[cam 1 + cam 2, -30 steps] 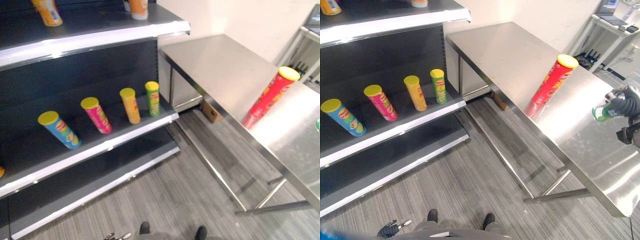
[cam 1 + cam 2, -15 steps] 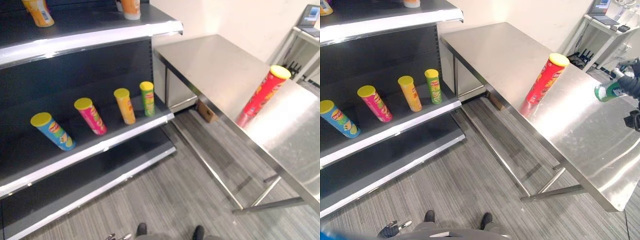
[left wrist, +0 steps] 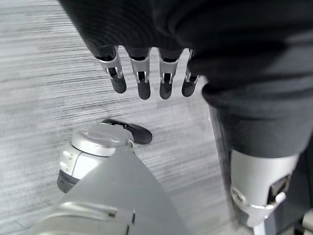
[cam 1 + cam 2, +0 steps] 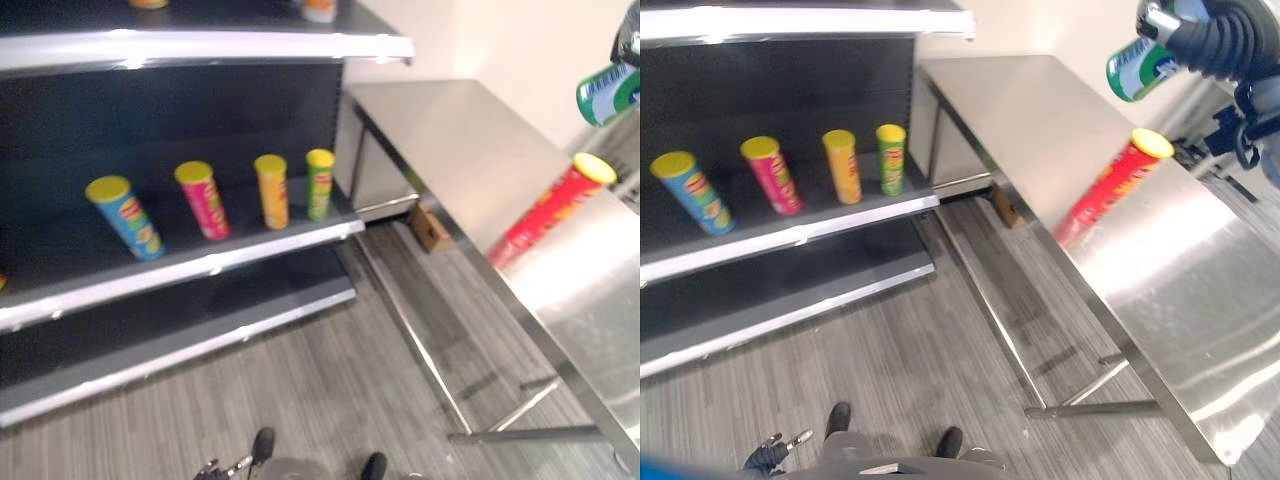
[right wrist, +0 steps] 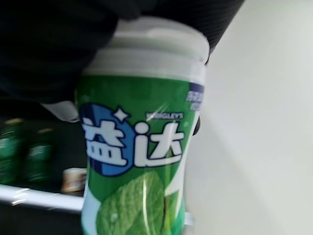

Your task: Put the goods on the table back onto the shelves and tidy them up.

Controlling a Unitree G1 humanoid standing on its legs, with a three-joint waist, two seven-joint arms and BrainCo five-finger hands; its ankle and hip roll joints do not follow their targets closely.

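Five tall cylindrical crisp cans with yellow lids show: blue [image 4: 694,193], pink [image 4: 771,175], orange [image 4: 843,166] and green [image 4: 891,158] ones, plus a red one [image 4: 1112,187]. One green plastic gum bottle with a white cap [image 5: 143,132] shows too.

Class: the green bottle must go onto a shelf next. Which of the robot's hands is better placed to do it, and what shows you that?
The right hand: its fingers are already curled round the green bottle, held up in the air above the table. The left hand hangs low over the floor, fingers relaxed and holding nothing.
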